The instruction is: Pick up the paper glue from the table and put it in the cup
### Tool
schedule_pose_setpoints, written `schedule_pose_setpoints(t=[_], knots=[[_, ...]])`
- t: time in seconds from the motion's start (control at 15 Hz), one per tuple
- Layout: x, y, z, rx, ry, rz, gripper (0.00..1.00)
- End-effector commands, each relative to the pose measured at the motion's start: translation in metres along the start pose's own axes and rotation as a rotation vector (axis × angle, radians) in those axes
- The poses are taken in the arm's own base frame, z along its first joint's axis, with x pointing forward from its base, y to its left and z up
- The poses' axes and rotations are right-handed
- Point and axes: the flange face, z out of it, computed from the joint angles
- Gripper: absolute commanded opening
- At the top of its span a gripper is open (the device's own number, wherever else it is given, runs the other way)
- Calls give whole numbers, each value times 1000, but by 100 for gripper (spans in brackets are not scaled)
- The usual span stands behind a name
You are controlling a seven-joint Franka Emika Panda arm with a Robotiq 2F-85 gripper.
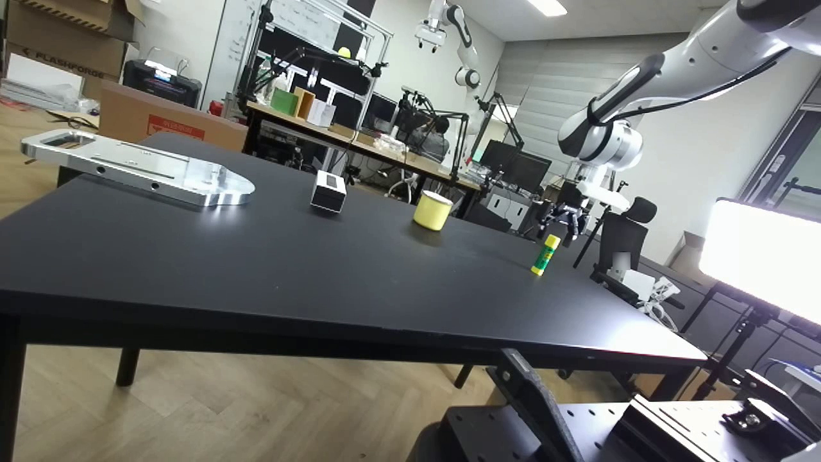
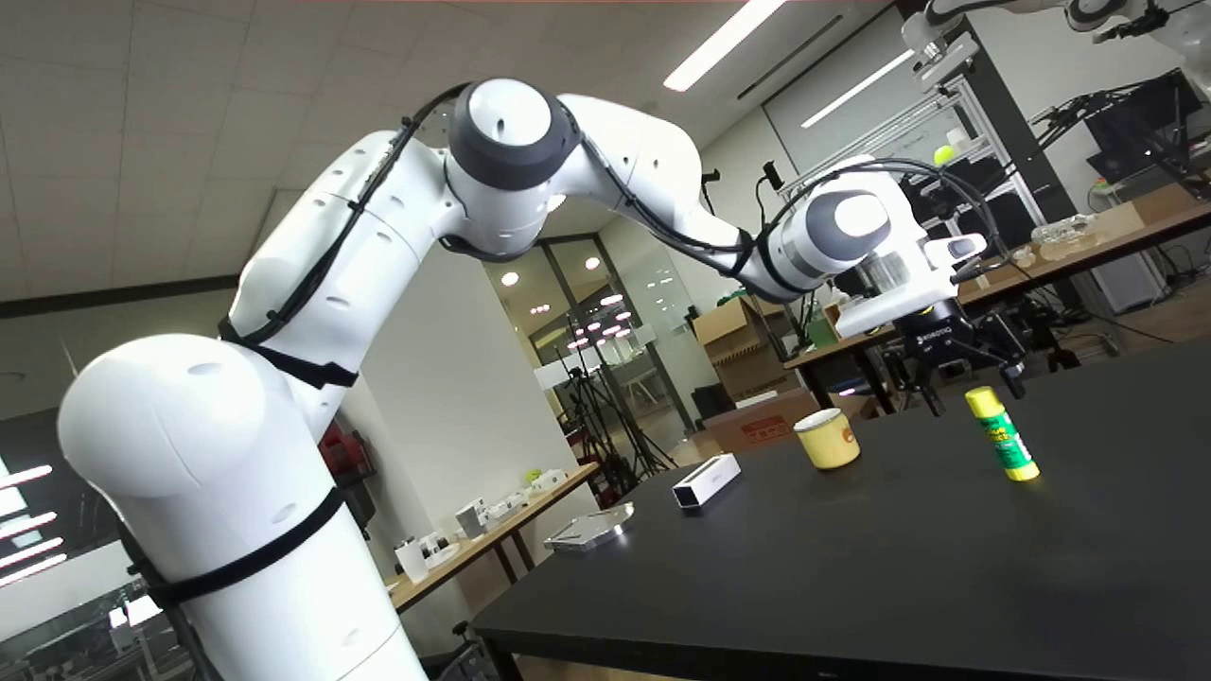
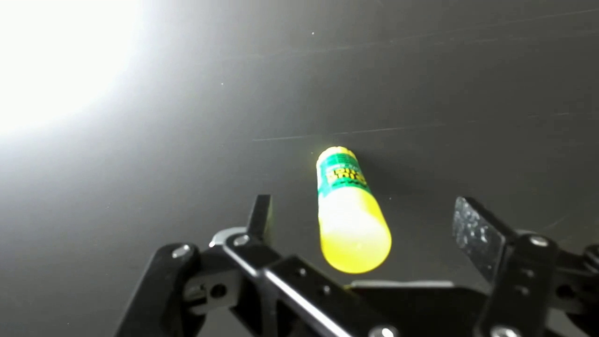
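A gripper (image 3: 367, 220) hangs over a dark table (image 1: 288, 269), its two fingers spread wide apart, with the glue (image 3: 353, 220) visible in the gap between them in the wrist view. Space shows on both sides of the stick, which is clear of both pads. Yellow at either end and wrapped in a green label, the glue stands upright on the tabletop, its cap close to the fingertips in both exterior views. How far the fingers reach down beside the cap is hard to tell.

The cup (image 1: 433, 212), pale yellow with a white rim, stands upright on the same table, apart from the glue and between it and a black-and-white box (image 1: 328, 191). On the box's far side from the cup lies a flat metal plate (image 1: 135, 168) with a cut-out slot.

In an exterior view, the white arm (image 2: 624, 142) arches over the scene, a black cable strapped along it. A light panel (image 1: 763, 256) glows on a stand near the table's end, and glare whitens a corner of the wrist view. Brown cartons (image 1: 67, 38) and a black chair (image 1: 622, 236) stand in the background.
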Motion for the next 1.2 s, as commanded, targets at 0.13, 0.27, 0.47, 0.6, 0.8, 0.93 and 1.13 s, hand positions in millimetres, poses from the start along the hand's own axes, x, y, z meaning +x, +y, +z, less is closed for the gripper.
schedule_pose_setpoints(t=[0.13, 0.27, 0.47, 0.6, 0.8, 0.93, 1.13], knots=[[7, 4, 0, -5, 30, 42, 53], [7, 4, -1, -9, 41, 43, 38], [9, 1, -4, -7, 51, 40, 19], [12, -8, -16, 7, 51, 29, 9], [29, -40, -56, 3, 90, 2, 9], [45, -67, -88, -2, 117, -11, 9], [67, -118, -139, -2, 149, -55, 9]])
